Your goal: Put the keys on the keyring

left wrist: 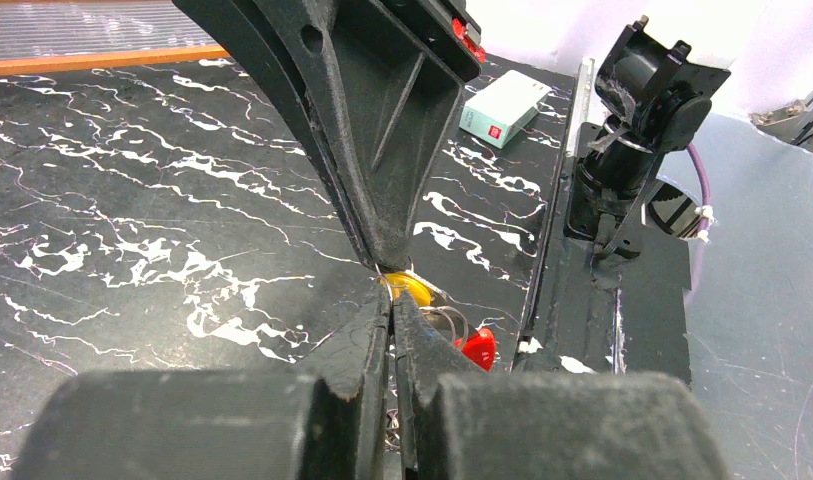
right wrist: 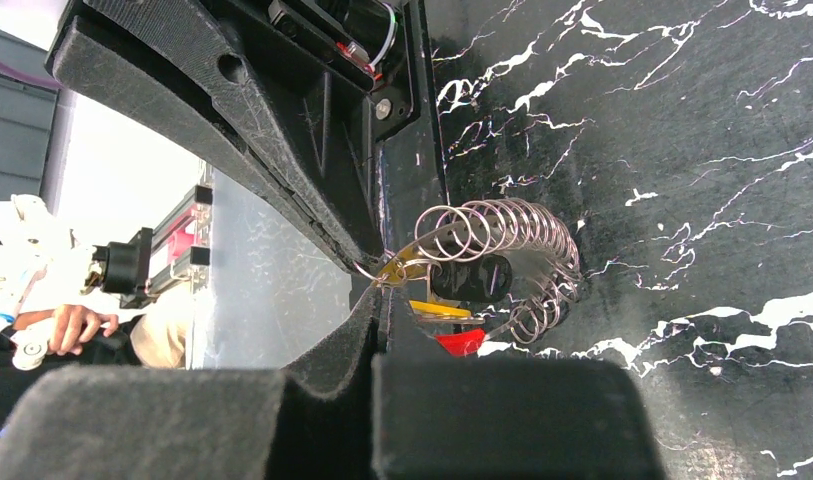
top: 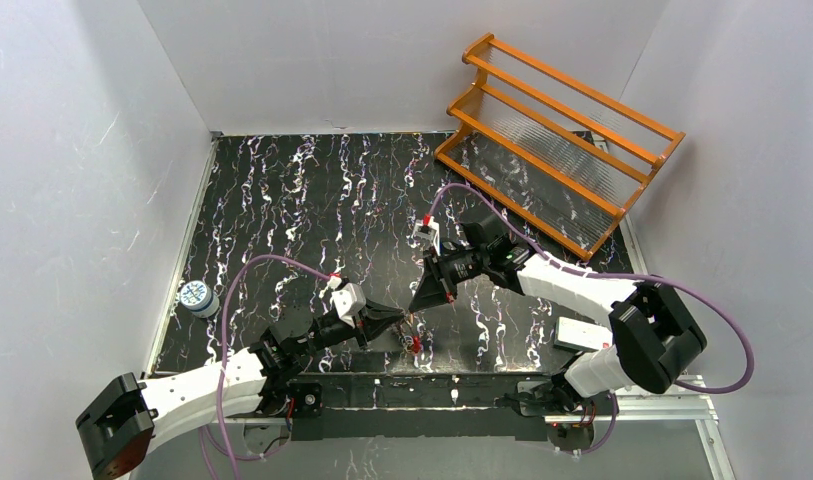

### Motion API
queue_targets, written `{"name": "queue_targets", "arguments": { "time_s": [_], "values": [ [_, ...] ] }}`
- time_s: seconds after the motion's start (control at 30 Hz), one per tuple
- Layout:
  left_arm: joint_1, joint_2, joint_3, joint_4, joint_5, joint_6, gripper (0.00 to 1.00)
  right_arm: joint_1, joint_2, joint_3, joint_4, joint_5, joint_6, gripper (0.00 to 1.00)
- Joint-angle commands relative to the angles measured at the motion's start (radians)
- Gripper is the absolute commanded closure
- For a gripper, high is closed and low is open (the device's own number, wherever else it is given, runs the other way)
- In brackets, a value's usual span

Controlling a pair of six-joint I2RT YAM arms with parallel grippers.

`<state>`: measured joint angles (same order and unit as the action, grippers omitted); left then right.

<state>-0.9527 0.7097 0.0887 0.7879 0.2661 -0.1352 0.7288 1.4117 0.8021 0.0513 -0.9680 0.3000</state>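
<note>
**Hands tip to tip at the keyring**

My left hand (top: 401,318) and right hand (top: 415,307) are both pressed together, tips meeting at the brass key (right wrist: 400,268). The keyring (right wrist: 542,235) hangs in the air above the bench (top: 312,190) by its near edge. I cannot tell what either pinches.

- Top camera: the keys (top: 415,345) and keyring (top: 410,338) are one tiny tangle; I can't separate them.
- Left wrist: my left gripper (left wrist: 389,302) covers most of the loop.
- Right wrist: my right gripper (right wrist: 378,290) hides part of the red section (right wrist: 460,342).
- I can't tell what either one pinches.
</note>
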Motion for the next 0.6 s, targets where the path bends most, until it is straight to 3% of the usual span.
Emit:
{"name": "queue_targets", "arguments": {
  "time_s": [0.0,0.57],
  "values": [
    [-0.003,-0.015,-0.001,0.054,0.019,-0.006,1.00,0.001,0.012,0.000,0.007,0.019,0.016,0.99],
    [-0.004,-0.020,-0.002,0.054,0.022,-0.006,1.00,-0.007,0.065,0.000,0.000,0.002,0.065,0.99]
  ]
}}
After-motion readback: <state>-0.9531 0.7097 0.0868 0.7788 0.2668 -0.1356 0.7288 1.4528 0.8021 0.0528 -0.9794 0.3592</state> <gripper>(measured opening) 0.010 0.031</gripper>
